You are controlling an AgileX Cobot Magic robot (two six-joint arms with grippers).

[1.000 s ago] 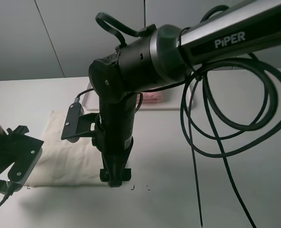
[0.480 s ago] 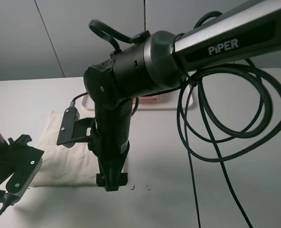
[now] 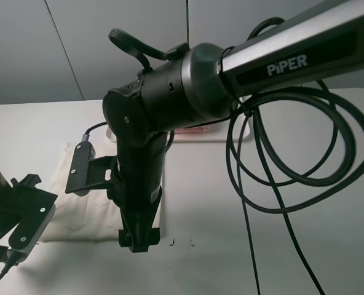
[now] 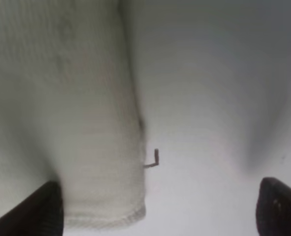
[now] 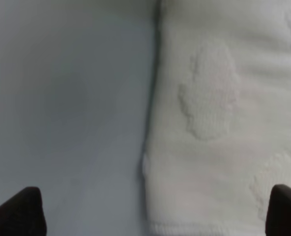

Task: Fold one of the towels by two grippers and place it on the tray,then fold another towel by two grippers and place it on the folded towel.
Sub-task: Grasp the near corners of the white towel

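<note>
Leftward and lower than a second ago, the right gripper hangs wide at the cream towel's near corner; the left gripper, also wide, flanks the opposite one. Pink towel seemingly lies on the tray beyond. Second fold begins: pinch both corners.

A pale grey-white table fills the lower part of the high view. On it, at centre-left, a cream off-white terry towel lies flat. At upper centre sits a white tray, mostly hidden behind the arm. Small dark marks dot the tabletop at lower centre.
</note>
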